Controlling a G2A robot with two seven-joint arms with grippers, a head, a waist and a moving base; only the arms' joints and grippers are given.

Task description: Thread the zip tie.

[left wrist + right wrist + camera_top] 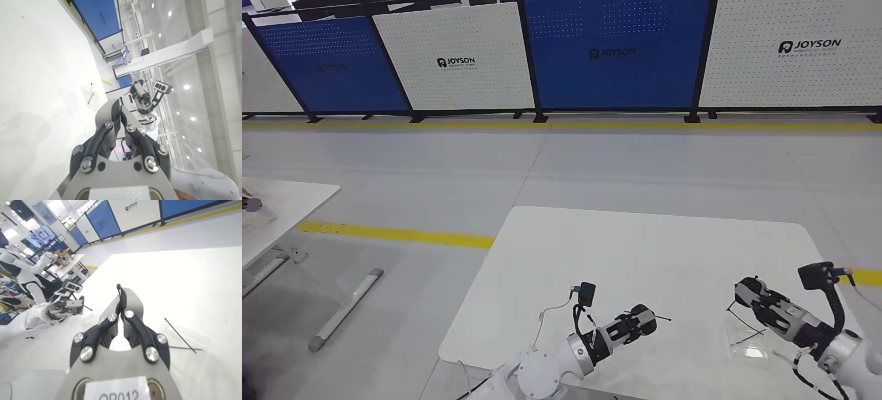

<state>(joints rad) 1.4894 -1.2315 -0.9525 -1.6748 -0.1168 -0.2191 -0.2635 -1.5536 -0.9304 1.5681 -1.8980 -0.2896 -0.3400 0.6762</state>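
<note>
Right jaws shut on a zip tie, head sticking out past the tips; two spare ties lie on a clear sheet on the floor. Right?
One slip: the two spare ties and their clear sheet lie on the white table, not the floor, as the right wrist view shows. The rest holds: the right gripper has its jaws shut on a zip tie, head past the tips.

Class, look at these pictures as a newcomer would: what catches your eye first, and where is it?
The right gripper, over the white table, has its jaws shut on a black zip tie, head poking out. Opposite it, the left gripper pinches a thin black strip; two spare zip ties lie on a clear sheet beside the right arm.
</note>
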